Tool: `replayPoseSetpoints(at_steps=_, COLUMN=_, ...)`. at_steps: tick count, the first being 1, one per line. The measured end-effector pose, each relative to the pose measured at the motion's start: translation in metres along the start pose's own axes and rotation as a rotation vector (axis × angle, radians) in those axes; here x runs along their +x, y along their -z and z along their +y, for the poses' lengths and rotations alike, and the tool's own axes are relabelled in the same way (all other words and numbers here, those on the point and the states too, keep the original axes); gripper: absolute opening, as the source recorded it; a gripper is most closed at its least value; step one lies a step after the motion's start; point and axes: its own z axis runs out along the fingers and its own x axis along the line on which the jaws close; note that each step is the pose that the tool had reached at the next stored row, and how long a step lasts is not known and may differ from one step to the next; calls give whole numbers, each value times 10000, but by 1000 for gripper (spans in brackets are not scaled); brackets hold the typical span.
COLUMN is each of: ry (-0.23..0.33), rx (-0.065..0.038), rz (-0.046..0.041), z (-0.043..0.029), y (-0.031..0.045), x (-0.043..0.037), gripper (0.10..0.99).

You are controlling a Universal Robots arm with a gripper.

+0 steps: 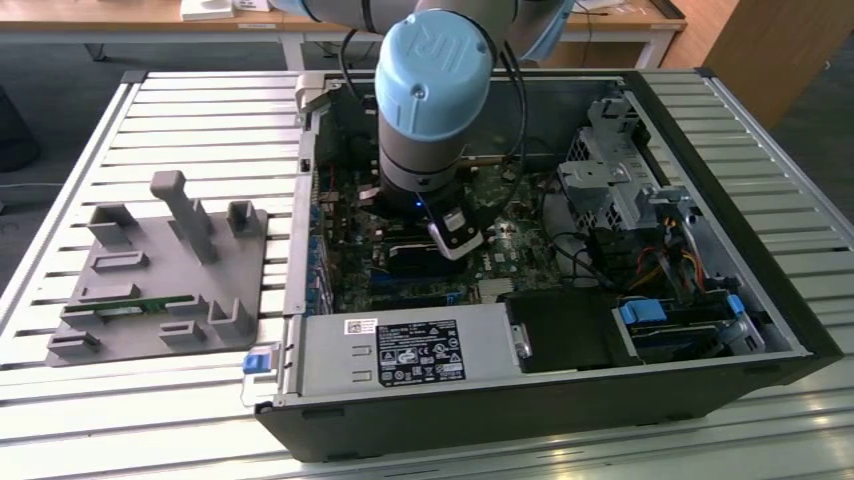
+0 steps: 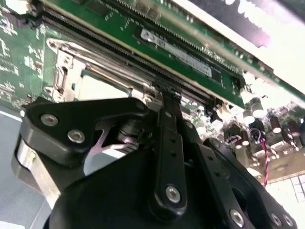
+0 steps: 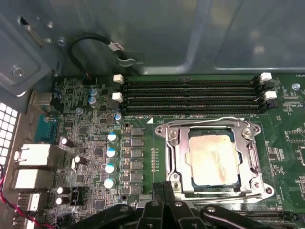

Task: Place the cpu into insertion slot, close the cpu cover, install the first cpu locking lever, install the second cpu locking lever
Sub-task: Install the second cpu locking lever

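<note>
First wrist view: the cpu [image 3: 213,159], seated in its socket beneath the lowered cpu cover [image 3: 252,157], is judged light, rigid, fragile, best taken by its edges; the gripper [image 3: 164,191], just beside, appears clenched, empty.

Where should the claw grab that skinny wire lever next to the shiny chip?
Probably take the wire lever on its bare middle stretch, coming straight down from above. It is a thin rod lying flat along the socket edge, with the memory slots close beside it, so a sideways approach looks blocked.
</note>
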Motion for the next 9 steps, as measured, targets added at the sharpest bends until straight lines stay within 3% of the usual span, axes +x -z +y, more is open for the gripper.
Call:
replayPoseSetpoints(at_steps=5, ry=0, rx=-39, rz=0, z=4, y=8, x=2, gripper=106)
replayPoseSetpoints(at_steps=9, ry=0, rx=-39, rz=0, z=28, y=68, x=3, gripper=106)
